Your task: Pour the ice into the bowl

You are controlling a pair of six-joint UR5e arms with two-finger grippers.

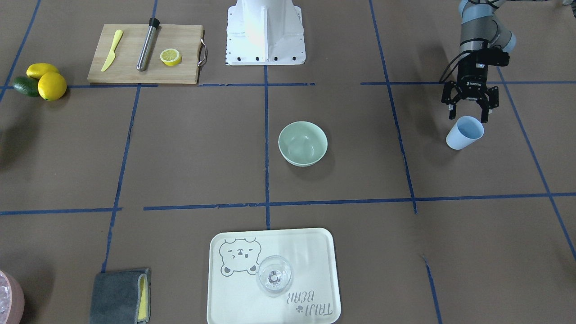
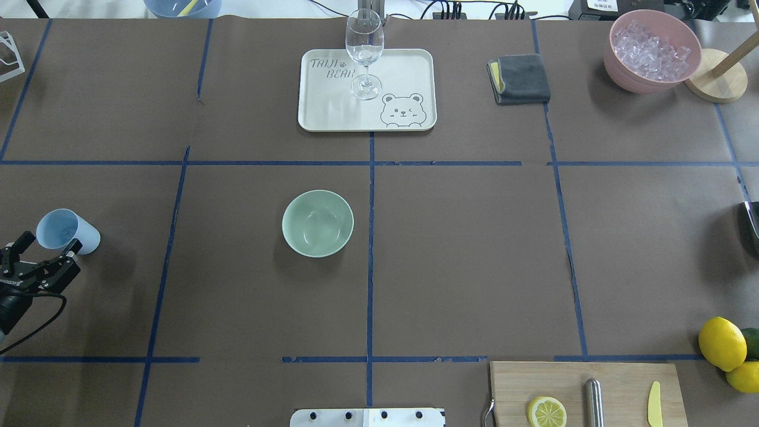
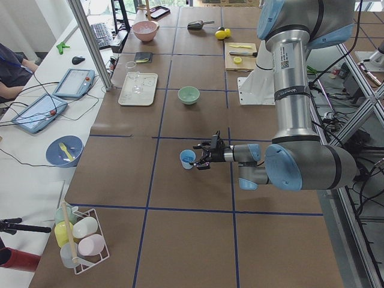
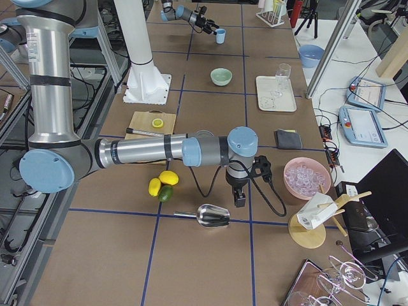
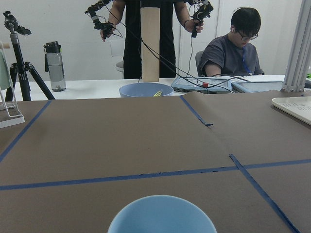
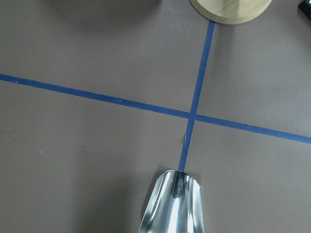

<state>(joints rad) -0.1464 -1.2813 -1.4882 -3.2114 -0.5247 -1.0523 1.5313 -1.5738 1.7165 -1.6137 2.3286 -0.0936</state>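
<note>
Bowl (image 2: 317, 223) sits mid-table, with no ice visible in it. All the ice (image 2: 652, 44) I can see lies in the pink container (image 2: 628, 80), well apart from the bowl, beyond it and toward the robot's right. Left gripper (image 1: 468, 116) has its jaws spread and holds nothing, just beside the light blue cup (image 1: 463, 135) far out on the bowl's left. The cup looks empty. Right gripper (image 4: 239, 197) hangs near a metal scoop (image 4: 213, 217), well off the bowl's right; cannot tell whether the jaws are spread or closed. Judgement: early stage, transfer not begun. Next move likely calls for closing squarely on the cup wall — risk of tipping it.
</note>
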